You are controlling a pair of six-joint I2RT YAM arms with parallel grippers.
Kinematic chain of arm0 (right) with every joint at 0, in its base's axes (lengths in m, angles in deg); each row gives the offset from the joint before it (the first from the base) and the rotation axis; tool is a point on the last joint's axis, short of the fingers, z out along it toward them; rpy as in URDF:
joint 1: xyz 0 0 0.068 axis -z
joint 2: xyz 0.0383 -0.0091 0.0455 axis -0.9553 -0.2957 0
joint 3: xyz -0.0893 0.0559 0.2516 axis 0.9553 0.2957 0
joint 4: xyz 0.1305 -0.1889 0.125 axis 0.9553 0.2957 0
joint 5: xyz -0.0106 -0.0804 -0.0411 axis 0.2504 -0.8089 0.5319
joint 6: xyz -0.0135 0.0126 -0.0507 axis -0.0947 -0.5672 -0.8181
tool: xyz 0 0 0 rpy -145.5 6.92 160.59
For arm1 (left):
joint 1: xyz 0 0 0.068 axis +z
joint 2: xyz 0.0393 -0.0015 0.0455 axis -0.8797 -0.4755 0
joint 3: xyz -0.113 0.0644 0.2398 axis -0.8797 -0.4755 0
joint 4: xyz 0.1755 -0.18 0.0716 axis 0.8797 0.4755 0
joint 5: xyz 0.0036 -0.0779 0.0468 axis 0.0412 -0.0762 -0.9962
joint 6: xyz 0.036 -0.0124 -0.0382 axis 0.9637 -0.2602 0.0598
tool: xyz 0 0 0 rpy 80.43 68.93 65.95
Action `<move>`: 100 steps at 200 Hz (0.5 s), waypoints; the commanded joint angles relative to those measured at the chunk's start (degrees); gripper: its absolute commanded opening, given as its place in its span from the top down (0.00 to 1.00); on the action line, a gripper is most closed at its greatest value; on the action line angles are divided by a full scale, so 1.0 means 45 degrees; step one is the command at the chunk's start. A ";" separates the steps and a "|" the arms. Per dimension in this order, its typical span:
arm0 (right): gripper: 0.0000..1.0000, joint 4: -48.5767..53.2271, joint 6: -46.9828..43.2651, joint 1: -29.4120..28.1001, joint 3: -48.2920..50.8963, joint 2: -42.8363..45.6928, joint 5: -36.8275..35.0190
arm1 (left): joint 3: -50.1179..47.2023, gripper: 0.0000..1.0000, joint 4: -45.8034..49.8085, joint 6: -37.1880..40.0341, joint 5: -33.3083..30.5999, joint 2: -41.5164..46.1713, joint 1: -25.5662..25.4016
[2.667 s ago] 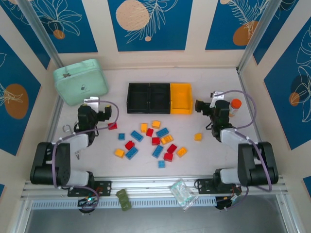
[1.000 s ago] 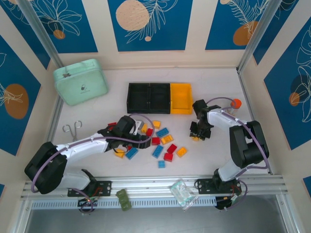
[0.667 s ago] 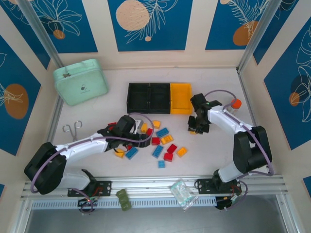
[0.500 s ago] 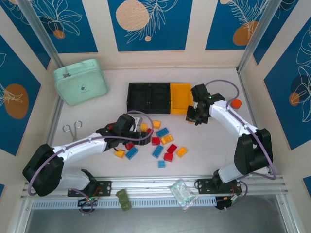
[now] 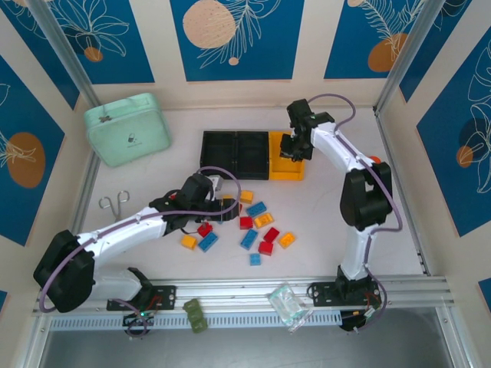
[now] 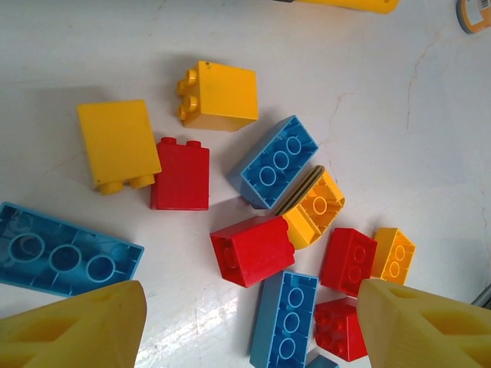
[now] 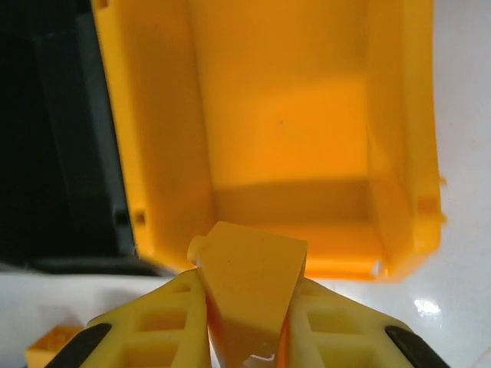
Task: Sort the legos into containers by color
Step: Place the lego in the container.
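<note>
Blue, red and yellow-orange legos lie scattered at mid-table. Behind them stands the row of containers: two black bins and a yellow bin. My right gripper hovers over the yellow bin, shut on a yellow-orange lego, which sits above the bin's near wall. My left gripper is open above the pile. Between its fingertips lie a red lego and a blue lego, with yellow-orange legos and a light-blue lego around them.
A mint-green lidded case stands at the back left. Scissors lie near the left edge. An orange-capped bottle stands behind the right arm. A dark green brick and a clear bag rest on the front rail.
My right gripper picked up a yellow-orange lego from the right of the pile and carried it back over the yellow bin. My left arm reached out over the pile and edged slightly rightward.
</note>
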 commanded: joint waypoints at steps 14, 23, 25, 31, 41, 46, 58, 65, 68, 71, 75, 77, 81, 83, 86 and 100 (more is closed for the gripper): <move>0.78 0.0722 -0.0151 0.0295 -0.1726 -0.1559 0.0069 | 0.0099 0.28 0.0370 -0.0288 -0.0324 0.0333 -0.0097; 0.77 0.0829 -0.0140 0.0280 -0.2090 -0.1968 0.0087 | 0.0082 0.28 0.0390 -0.0298 -0.0359 0.0342 -0.0107; 0.78 0.0846 -0.0150 0.0286 -0.2156 -0.2029 0.0088 | 0.0079 0.28 0.0401 -0.0305 -0.0348 0.0342 -0.0114; 0.77 0.0868 -0.0166 0.0260 -0.2334 -0.2225 0.0107 | 0.0078 0.28 0.0437 -0.0308 -0.0364 0.0342 -0.0100; 0.77 0.0917 -0.0188 0.0246 -0.2610 -0.2554 0.0093 | 0.0077 0.28 0.0488 -0.0294 -0.0383 0.0351 -0.0109; 0.77 0.0932 -0.0192 0.0223 -0.2717 -0.2701 0.0056 | 0.0075 0.28 0.0507 -0.0288 -0.0393 0.0354 -0.0097; 0.76 0.1061 -0.0209 0.0198 -0.3004 -0.3040 0.0029 | 0.0077 0.28 0.0567 -0.0259 -0.0442 0.0326 -0.0114; 0.76 0.1110 -0.0212 0.0187 -0.3131 -0.3215 0.0012 | 0.0060 0.28 0.0606 -0.0250 -0.0466 0.0323 -0.0116; 0.76 0.1122 -0.0219 0.0181 -0.3179 -0.3269 0.0010 | 0.0058 0.28 0.0606 -0.0254 -0.0480 0.0307 -0.0099; 0.76 0.1131 -0.0212 0.0176 -0.3221 -0.3320 -0.0002 | 0.0058 0.28 0.0611 -0.0259 -0.0481 0.0298 -0.0104; 0.75 0.1149 -0.0224 0.0147 -0.3264 -0.3379 -0.0009 | 0.0041 0.28 0.0617 -0.0256 -0.0479 0.0301 -0.0099; 0.75 0.1151 -0.0224 0.0131 -0.3274 -0.3402 -0.0010 | 0.0039 0.28 0.0624 -0.0265 -0.0481 0.0292 -0.0097; 0.75 0.1152 -0.0245 0.0124 -0.3323 -0.3449 -0.0024 | 0.0038 0.28 0.0607 -0.0251 -0.0489 0.0288 -0.0111; 0.75 0.1161 -0.0235 0.0120 -0.3343 -0.3483 -0.0038 | 0.0029 0.28 0.0606 -0.0264 -0.0474 0.0284 -0.0100; 0.75 0.1155 -0.0232 0.0119 -0.3369 -0.3503 -0.0047 | 0.0018 0.28 0.0606 -0.0256 -0.0481 0.0269 -0.0097; 0.74 0.1181 -0.0241 0.0059 -0.3499 -0.3645 -0.0107 | 0.0019 0.28 0.0610 -0.0253 -0.0491 0.0226 -0.0112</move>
